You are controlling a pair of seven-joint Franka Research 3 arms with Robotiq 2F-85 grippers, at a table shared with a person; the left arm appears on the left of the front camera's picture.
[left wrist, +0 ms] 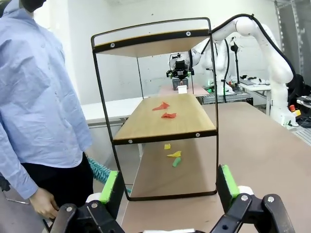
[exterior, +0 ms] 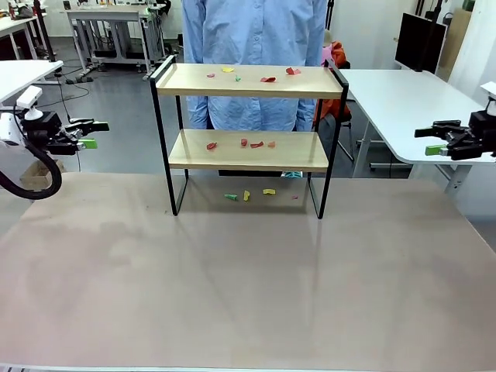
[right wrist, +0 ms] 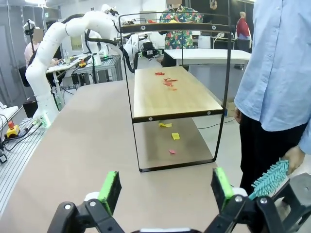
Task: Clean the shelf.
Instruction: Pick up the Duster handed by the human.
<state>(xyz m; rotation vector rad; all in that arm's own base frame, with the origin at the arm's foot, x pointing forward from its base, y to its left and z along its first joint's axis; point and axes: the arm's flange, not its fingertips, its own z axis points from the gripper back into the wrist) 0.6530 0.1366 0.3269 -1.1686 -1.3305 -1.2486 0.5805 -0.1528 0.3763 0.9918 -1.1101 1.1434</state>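
Nearest you, the surface (exterior: pixel 248 294) spans the lower frame; the shelf (exterior: pixel 248 81) stands upper centre, scraps (exterior: pixel 256 144) on both boards. Your left gripper (exterior: pixel 91 133), left edge, and right gripper (exterior: pixel 430 140), right edge, gape wide, holding nothing.

Beige tabletop (exterior: pixel 248 294) in the foreground, with small green, yellow and pink scraps (exterior: pixel 269 191) lying towards its far edge. Behind it, a person in a light blue shirt (exterior: pixel 256 46), a teal bristle brush (right wrist: pixel 269 178) at their side. White side tables at left (exterior: pixel 23 74) and right (exterior: pixel 403 108); dark monitor (exterior: pixel 420 43) at far right
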